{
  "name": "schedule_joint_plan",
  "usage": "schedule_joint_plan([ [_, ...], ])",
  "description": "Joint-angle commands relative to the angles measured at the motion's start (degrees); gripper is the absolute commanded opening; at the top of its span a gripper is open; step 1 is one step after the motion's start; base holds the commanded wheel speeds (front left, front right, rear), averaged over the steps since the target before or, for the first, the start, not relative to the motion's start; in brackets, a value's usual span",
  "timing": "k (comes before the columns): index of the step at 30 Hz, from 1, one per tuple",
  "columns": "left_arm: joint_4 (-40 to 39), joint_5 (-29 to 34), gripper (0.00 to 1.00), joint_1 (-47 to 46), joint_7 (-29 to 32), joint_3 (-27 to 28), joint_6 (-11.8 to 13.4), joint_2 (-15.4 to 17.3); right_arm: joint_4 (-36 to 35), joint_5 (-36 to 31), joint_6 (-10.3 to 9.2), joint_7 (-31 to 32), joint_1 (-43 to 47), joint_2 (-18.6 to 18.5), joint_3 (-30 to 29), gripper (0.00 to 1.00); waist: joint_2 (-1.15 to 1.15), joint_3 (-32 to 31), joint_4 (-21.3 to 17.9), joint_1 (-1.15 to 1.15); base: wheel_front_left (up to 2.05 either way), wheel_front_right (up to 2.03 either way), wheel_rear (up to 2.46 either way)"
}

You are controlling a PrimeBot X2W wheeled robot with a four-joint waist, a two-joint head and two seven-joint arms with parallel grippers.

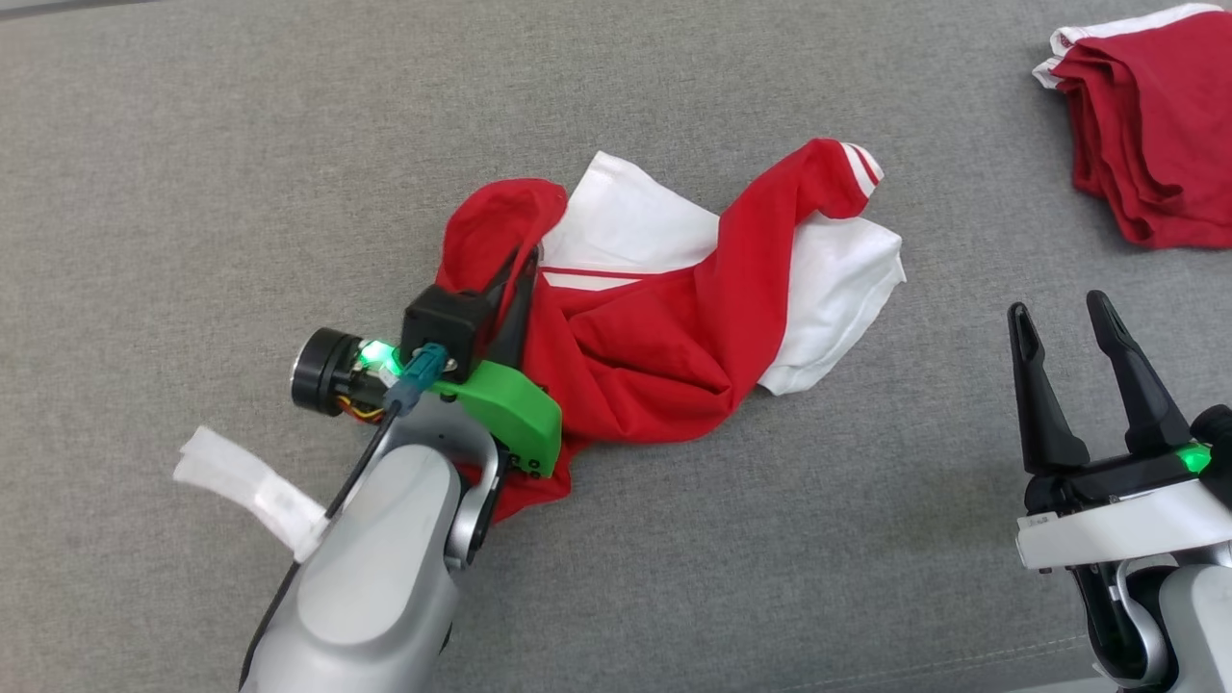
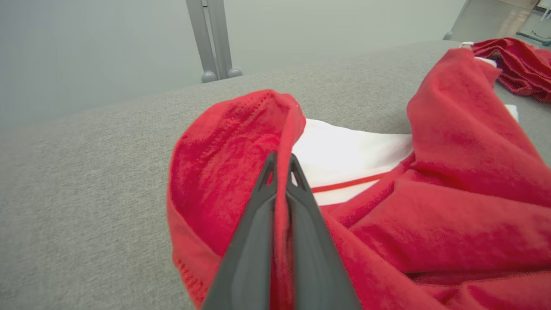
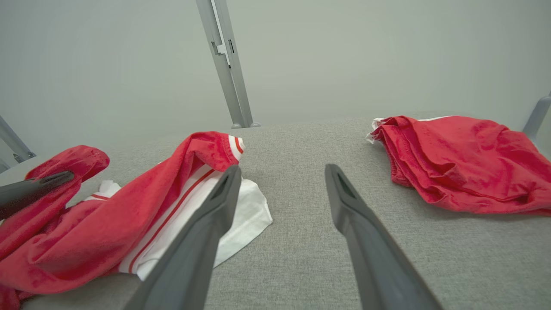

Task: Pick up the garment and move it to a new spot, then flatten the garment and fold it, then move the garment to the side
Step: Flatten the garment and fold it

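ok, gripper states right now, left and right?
Left gripper: shut on a red fold of the garment.
Right gripper: open, holding nothing.

Cloth garment (image 1: 654,366) (matt); rough surface (image 1: 192,144)

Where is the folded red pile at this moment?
In the head view the folded red pile lies at the upper right corner of the grey surface, beyond the right gripper and apart from the crumpled red-and-white garment.

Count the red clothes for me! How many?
2. One crumpled garment lies in the middle, pinched by the left gripper; one folded pile sits at the far right. The pile may hide more pieces.
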Motion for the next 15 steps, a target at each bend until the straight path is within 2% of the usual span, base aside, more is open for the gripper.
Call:
schedule_joint_plan([
  [1,-0.93,-0.71,0.00,1.99,-1.74,0.98,0.87,0.30,0.13,0.26,0.01,-0.27,0.12,0.18,-0.31,1.00,0.00,-0.24,0.56,0.00,0.00,0.00,0.00],
  [7,-8.67,-4.99,0.00,11.32,-6.96,5.61,4.35,0.90,0.16,0.46,0.01,-0.22,0.61,0.05,-0.91,1.00,0.00,-1.16,2.88,0.00,0.00,0.00,0.00],
  [12,-13.36,-8.61,0.00,19.72,-8.53,8.31,6.30,0.82,-0.11,0.62,0.01,0.31,1.02,0.14,-1.41,1.00,0.00,-2.06,4.53,0.00,0.00,0.00,0.00],
  [13,-13.65,-9.82,0.27,21.22,-8.68,8.65,6.41,0.73,-0.22,0.59,0.01,0.52,1.08,0.20,-1.35,1.00,0.00,-2.27,4.74,0.00,0.00,0.00,0.00],
  [15,-14.12,-10.39,1.00,22.82,-9.08,9.00,7.11,0.62,-0.37,0.42,0.01,0.74,1.42,0.24,-1.36,1.00,0.00,-2.71,5.05,0.00,0.00,0.00,0.00],
])
